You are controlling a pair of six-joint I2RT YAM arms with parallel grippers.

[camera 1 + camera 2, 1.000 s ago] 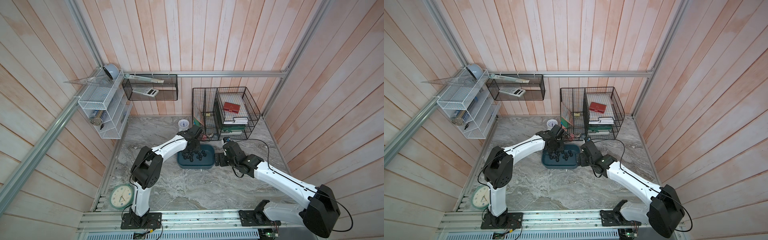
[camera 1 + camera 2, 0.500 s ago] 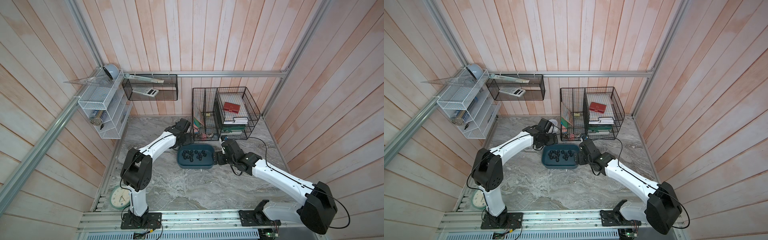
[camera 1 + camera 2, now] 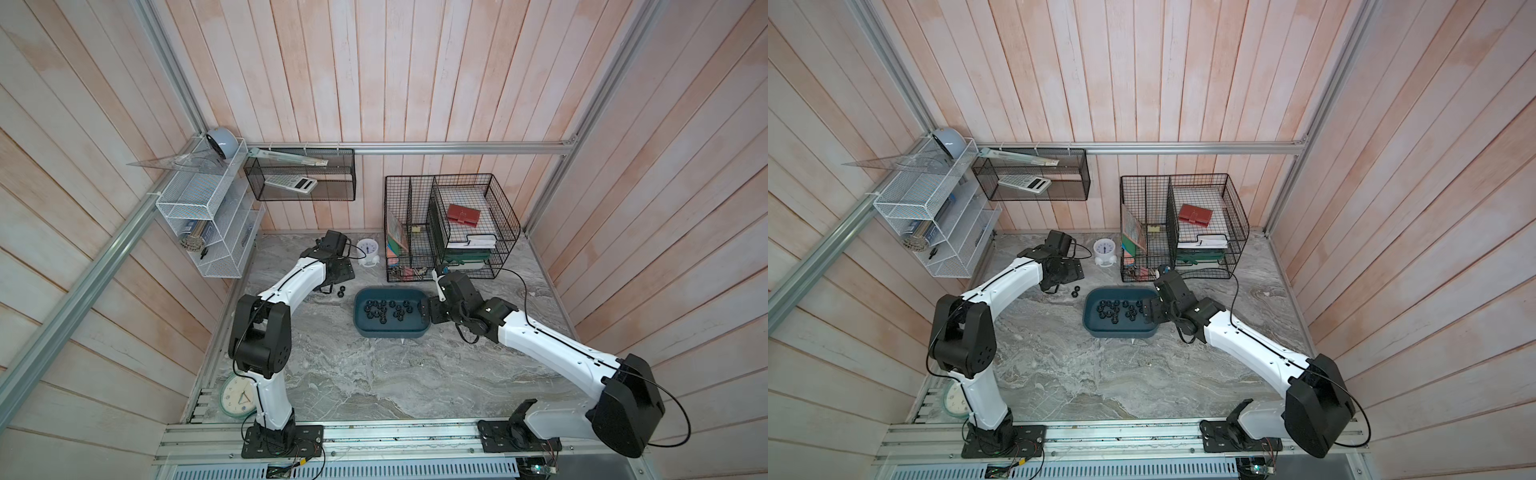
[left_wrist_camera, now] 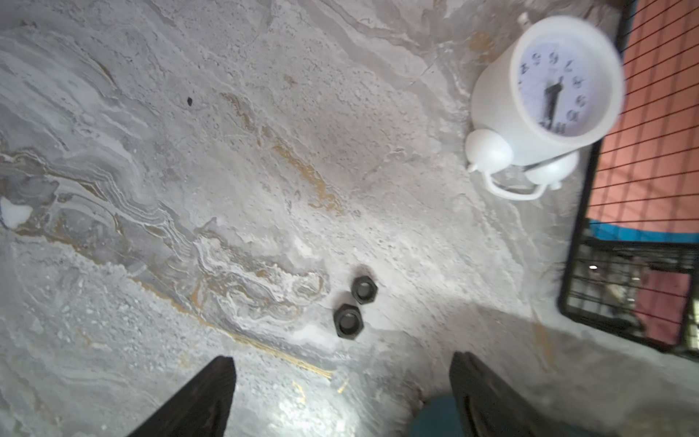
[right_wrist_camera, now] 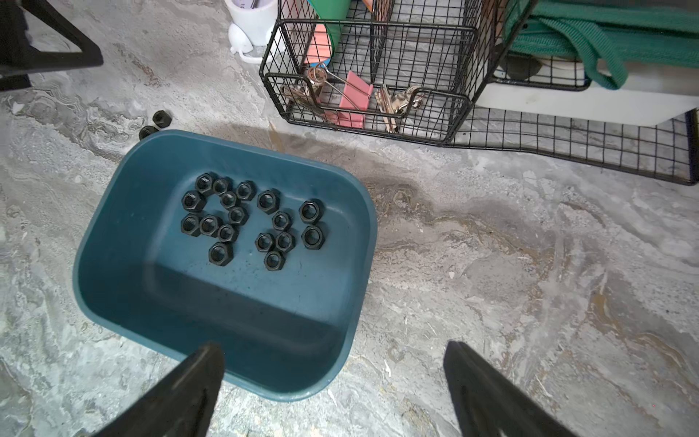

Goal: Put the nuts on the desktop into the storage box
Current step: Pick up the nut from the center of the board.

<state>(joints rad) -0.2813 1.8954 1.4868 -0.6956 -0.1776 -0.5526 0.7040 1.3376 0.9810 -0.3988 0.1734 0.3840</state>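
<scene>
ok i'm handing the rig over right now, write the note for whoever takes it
Left gripper: open, empty, above the desktop, just short of the two loose nuts.
Right gripper: open, empty, at one end of the storage box.
Done: about seventeen nuts in the box, lying flat on its floor.
Left: the two loose nuts, side by side on the desktop near the box's corner on the left arm's side. Pick each up and drop it in.

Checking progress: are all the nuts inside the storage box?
No, two nuts lie on the desktop just outside the storage box.
</scene>
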